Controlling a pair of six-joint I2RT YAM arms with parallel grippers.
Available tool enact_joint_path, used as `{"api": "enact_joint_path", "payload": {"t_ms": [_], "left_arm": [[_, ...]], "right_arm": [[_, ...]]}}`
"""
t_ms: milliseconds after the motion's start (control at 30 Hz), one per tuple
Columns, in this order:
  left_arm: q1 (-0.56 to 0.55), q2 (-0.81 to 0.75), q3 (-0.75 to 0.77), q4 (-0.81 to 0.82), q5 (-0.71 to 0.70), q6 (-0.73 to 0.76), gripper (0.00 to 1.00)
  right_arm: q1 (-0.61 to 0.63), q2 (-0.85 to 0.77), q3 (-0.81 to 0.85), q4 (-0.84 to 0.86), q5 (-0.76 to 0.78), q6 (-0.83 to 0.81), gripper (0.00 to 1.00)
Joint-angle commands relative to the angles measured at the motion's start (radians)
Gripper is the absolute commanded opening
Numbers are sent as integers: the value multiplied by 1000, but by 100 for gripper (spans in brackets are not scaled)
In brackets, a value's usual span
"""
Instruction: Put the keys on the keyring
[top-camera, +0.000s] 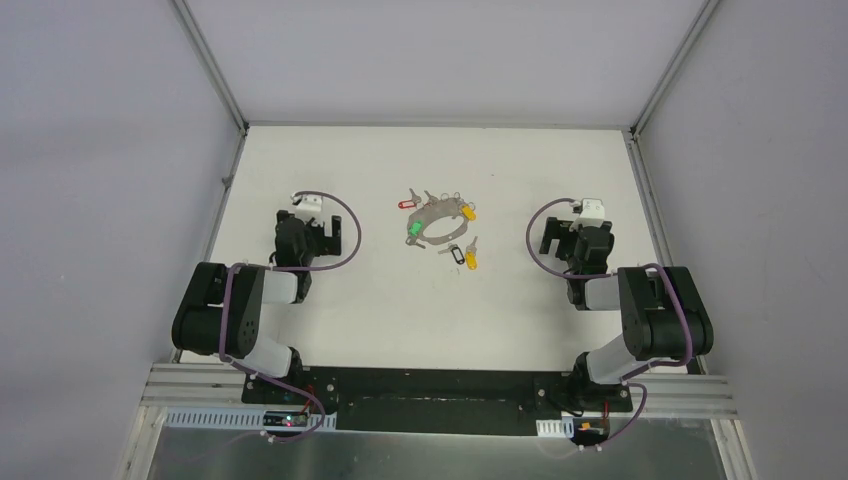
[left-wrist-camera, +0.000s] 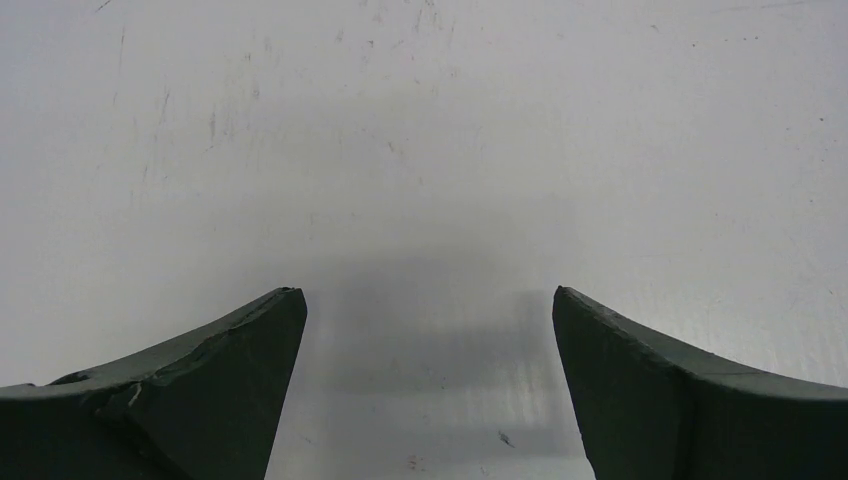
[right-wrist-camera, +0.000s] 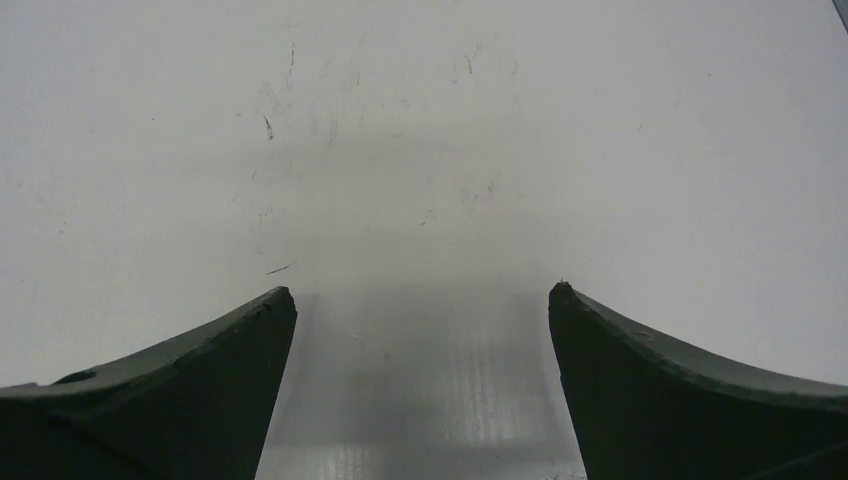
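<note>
Top view: the keyring (top-camera: 437, 222), a thin grey metal oval, is seen lying flat on the white table (top-camera: 330, 330), centre-far, between the arms. The keys (top-camera: 468, 258), small and silvery with red, green, yellow and black plastic tags, are clustered on and around it; whether any is threaded cannot be told. Advised: the ring is pinned first and a key lifted by its tag. Left wrist: left gripper (left-wrist-camera: 428, 292) jaws are spread wide, empty, over the scuffed matte surface. Right wrist: right gripper (right-wrist-camera: 422, 288) is equally wide, nothing held.
</note>
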Motion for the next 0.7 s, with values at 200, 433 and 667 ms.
{"api": "enact_joint_path", "payload": {"t_ms": [200, 433, 667], "left_arm": [[14, 0, 24, 40, 36, -9, 99], [12, -141, 156, -308, -56, -55, 99], [14, -252, 534, -1014, -111, -276, 99]], "right_arm": [[-6, 1, 26, 57, -18, 14, 100], [-5, -24, 28, 64, -8, 14, 100], [-6, -279, 554, -1146, 389, 510, 100]]}}
